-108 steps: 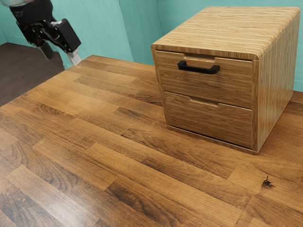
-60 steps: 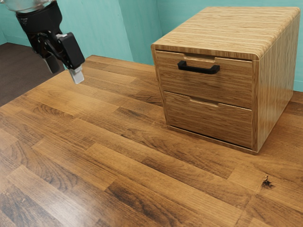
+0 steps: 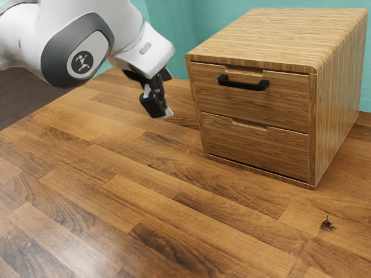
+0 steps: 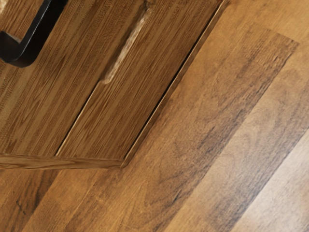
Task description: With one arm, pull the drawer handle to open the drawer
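Note:
A wooden cabinet [image 3: 278, 40] stands at the back right of the table, with two drawers, both shut. The top drawer [image 3: 255, 101] carries a black handle [image 3: 243, 83]; the lower drawer [image 3: 255, 146] has only a notch. My gripper [image 3: 157, 109] hangs open and empty above the table, to the exterior view's left of the cabinet and a little below handle height, apart from it. In the wrist view, one end of the handle [image 4: 29, 41] and the lower drawer front [image 4: 140, 82] lie ahead of the hand.
A small dark speck [image 3: 327, 223] lies on the wooden table [image 3: 145, 214] near the front right. The table's edge runs at the far left, with dark floor [image 3: 23, 87] beyond. A teal wall [image 3: 168, 29] stands behind.
My arm has swung from the exterior view's upper left toward the cabinet and come lower; the gripper is now close to the cabinet's left side. The drawers have not moved.

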### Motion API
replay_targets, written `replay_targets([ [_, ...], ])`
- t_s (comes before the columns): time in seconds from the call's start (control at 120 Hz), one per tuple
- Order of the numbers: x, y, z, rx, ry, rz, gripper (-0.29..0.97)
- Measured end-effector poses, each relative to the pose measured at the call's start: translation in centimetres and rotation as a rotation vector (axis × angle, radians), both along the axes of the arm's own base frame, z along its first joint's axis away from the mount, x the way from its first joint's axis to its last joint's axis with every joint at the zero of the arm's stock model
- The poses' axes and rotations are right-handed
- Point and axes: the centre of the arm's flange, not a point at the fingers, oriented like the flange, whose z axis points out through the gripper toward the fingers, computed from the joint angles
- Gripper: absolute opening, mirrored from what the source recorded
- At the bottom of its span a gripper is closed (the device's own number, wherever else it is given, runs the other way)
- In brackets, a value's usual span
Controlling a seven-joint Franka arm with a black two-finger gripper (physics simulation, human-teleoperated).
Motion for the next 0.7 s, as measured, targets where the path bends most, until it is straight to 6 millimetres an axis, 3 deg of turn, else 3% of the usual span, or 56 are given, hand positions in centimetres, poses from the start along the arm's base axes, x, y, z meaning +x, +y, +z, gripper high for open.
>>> replay_targets([
  [0.142, 2.5, 0.4, 0.8, 0.087, -0.075, -0.108, 0.68],
  [0.4, 3.6, 1.9, 0.7, 0.099, -0.092, -0.195, 0.66],
  [0.492, 5.3, 2.1, 0.4, 0.086, -0.091, -0.184, 0.66],
  [0.542, 6.0, 1.2, 0.5, 0.080, -0.096, -0.192, 0.66],
  [0.6, 7.0, -1.4, 1.0, 0.071, -0.102, -0.223, 0.67],
  [0.7, 8.3, -3.7, -0.1, 0.056, -0.078, -0.243, 0.67],
])
